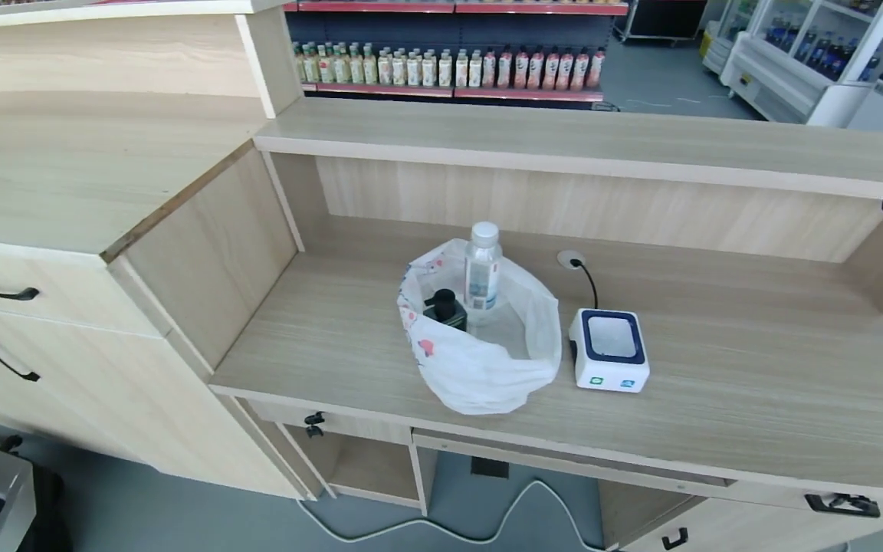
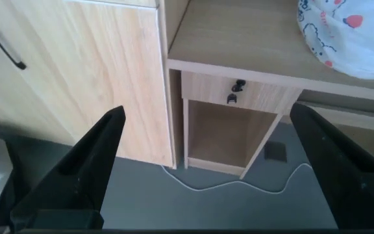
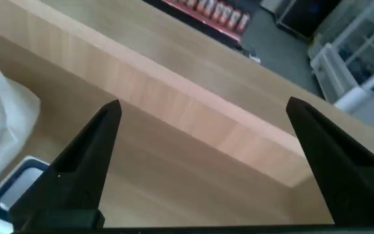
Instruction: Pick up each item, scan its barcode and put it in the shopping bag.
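Bag is sitting open in the middle of the bench. You've got a clear water bottle standing upright inside it toward the far side. A small dark item with a black cap is right beside it on the left, in the bag too. The white scanner is just beside the bag on its right, with its cable running to a port farther back. Your left pincer is spread wide and empty, held high off the near left of the bench over the floor, facing the keyed drawer. Your right pincer is wide and empty too, up over the right part of the bench near the far ledge.
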`<state>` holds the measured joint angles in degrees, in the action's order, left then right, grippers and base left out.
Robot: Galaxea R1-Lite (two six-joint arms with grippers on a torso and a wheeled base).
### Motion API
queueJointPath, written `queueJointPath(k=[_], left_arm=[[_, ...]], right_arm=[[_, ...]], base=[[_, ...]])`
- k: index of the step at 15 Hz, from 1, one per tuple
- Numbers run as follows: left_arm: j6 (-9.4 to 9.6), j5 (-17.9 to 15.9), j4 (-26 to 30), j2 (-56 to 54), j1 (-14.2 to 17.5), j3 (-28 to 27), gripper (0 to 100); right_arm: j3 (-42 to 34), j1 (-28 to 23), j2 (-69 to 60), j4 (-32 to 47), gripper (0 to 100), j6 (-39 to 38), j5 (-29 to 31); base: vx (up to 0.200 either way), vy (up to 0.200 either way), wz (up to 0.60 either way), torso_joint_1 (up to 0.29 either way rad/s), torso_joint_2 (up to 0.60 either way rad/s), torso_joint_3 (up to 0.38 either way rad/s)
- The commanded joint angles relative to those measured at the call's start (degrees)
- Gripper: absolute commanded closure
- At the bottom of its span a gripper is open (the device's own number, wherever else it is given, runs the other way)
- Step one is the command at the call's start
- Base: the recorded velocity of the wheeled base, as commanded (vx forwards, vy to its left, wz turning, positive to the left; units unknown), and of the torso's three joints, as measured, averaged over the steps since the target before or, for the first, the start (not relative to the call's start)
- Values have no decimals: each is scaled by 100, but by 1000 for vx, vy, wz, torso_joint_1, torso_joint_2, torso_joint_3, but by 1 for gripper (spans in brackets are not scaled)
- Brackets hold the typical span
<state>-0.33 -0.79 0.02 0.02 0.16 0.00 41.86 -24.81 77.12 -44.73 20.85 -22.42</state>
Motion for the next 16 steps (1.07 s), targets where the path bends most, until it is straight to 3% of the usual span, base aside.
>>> queueJointPath(k=[1, 3, 7, 9, 12, 13, 14, 16], left_arm=[[-2, 0, -2, -2, 2, 0, 0], [-2, 0, -2, -2, 2, 0, 0], [-2, 0, -2, -2, 2, 0, 0], [-2, 0, -2, -2, 2, 0, 0], [-2, 0, -2, -2, 2, 0, 0], [-2, 0, -2, -2, 2, 0, 0], [-2, -9, -2, -2, 2, 0, 0], [-2, 0, -2, -2, 2, 0, 0]], right_arm=[[-38, -68, -804, 781, 0, -54, 695], [-170, -68, -1129, 1449, 0, -221, 1073], [-1207, -68, -1744, 1432, 0, -344, 1117], [-1998, -59, -2280, 1432, 0, -371, 1108], [-4028, 169, -3511, 1423, 0, -880, 1108], [-4186, 319, -4047, 1818, 0, -977, 1126], [-4186, 486, -4636, 2847, 0, -968, 1231], [-4186, 881, -5813, 4095, 0, -924, 1802]], base=[[0, 0, -600, 2, 2, 7], [0, 0, -600, 2, 5, 7], [0, 0, 0, 0, 0, 0], [0, 0, 0, 0, 0, 0], [0, 0, 0, 0, 0, 0], [0, 0, 0, 0, 0, 0], [0, 0, 0, 0, 0, 0], [0, 0, 0, 0, 0, 0]])
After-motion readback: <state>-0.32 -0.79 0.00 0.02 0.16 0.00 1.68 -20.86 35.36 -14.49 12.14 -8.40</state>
